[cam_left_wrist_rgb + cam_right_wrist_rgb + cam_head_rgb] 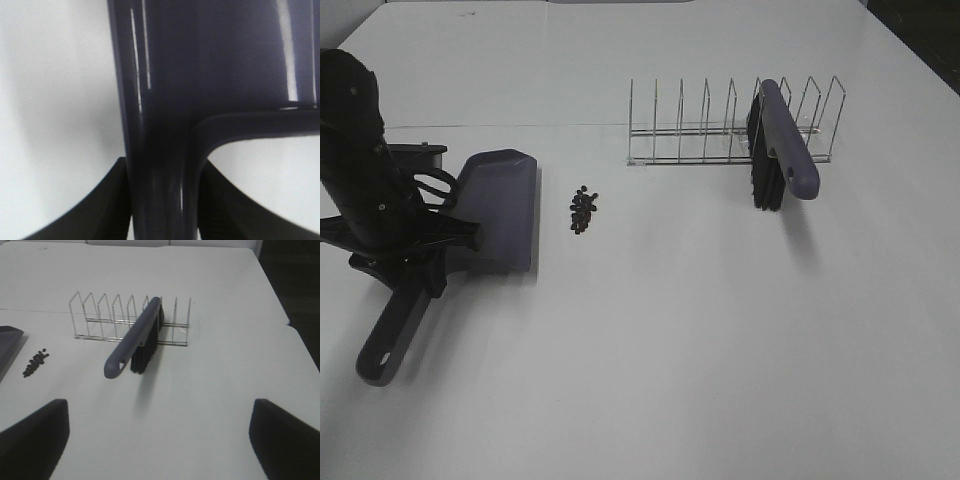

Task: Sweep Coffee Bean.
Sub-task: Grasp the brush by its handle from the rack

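Coffee beans point(583, 210) lie in one small dark cluster on the white table point(680, 340), left of the middle in the high view. Each is tiny next to the grey-purple dustpan point(502, 205) that sits flat on the table just beside them, on their left. The pan's straight open edge faces the coffee beans, and a narrow strip of bare table shows between the two. The pan's long handle runs back toward the near left of the table.

The left gripper point(425, 255) is clamped on that handle near where it joins the pan. The left wrist view shows the glossy dark handle filling the space between the two black fingers point(100, 210), which press on it from either side.

A wire rack point(720, 130) stands farther back and to the right, well apart from the beans. A brush point(790, 140) with a grey-purple handle sits in one of the slots near the rack's right end. Its handle slants forward out of the rack and its black bristles hang below. Whether the bristles touch the table cannot be told.

The right gripper point(157, 407) shows only in its own wrist view. Its jaws are spread wide with nothing between them, over bare table, and it faces the brush and rack. The beans and a corner of the dustpan show at that view's edge.
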Tool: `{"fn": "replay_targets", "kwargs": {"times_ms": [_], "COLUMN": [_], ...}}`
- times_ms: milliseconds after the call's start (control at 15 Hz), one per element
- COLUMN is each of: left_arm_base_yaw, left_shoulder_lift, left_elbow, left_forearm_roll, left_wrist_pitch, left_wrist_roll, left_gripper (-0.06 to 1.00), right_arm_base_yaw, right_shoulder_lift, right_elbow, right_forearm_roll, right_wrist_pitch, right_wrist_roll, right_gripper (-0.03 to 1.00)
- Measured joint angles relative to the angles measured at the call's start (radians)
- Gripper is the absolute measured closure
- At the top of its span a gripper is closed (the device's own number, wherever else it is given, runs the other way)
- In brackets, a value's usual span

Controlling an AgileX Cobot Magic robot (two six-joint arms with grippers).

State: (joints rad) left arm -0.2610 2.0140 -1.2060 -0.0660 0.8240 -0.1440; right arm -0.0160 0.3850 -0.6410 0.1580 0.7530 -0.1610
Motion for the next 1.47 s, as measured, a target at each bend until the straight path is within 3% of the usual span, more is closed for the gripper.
{"fn": "replay_targets", "kwargs": {"times_ms": [200,400,467,533,733,1000,1333,1467], "left_arm_base_yaw": [0.0,0.0,0.0,0.0,0.0,0.0,0.0,0.0], "left_shoulder_lift": [0.0,0.0,0.0,0.0,0.0,0.0,0.0,0.0], "left_elbow": [0.0,0.0,0.0,0.0,0.0,0.0,0.0,0.0], "left_forearm_roll": [0.0,0.0,0.0,0.002,0.002,0.002,0.002,0.002], "left_wrist_pitch": [-0.008,-0.024,-0.026,-0.026,-0.026,-0.026,-0.045,-0.055], "left_wrist_roll": [0.002,0.004,0.004,0.004,0.004,0.005,0.005,0.005], "left_gripper": [0.59,0.59,0.59,0.59,0.59,0.59,0.59,0.59], "right_arm_base_yaw": [0.118,0.188,0.192,0.192,0.192,0.192,0.192,0.192], "right_shoulder_lift": [0.328,0.673,0.791,0.977,1.204,1.555,1.868,1.999], "right_elbow": [-0.19,-0.458,-0.563,-0.767,-1.0,-1.344,-1.618,-1.657], "right_forearm_roll": [0.013,-0.018,-0.022,-0.028,-0.033,-0.075,-0.107,-0.128], "right_wrist_pitch": [-0.026,0.002,0.036,0.122,0.231,0.449,0.462,0.463], "right_wrist_roll": [-0.095,-0.107,-0.091,-0.046,0.046,0.184,0.218,0.236], "right_gripper": [0.11,0.11,0.11,0.11,0.14,0.19,0.21,0.22]}}
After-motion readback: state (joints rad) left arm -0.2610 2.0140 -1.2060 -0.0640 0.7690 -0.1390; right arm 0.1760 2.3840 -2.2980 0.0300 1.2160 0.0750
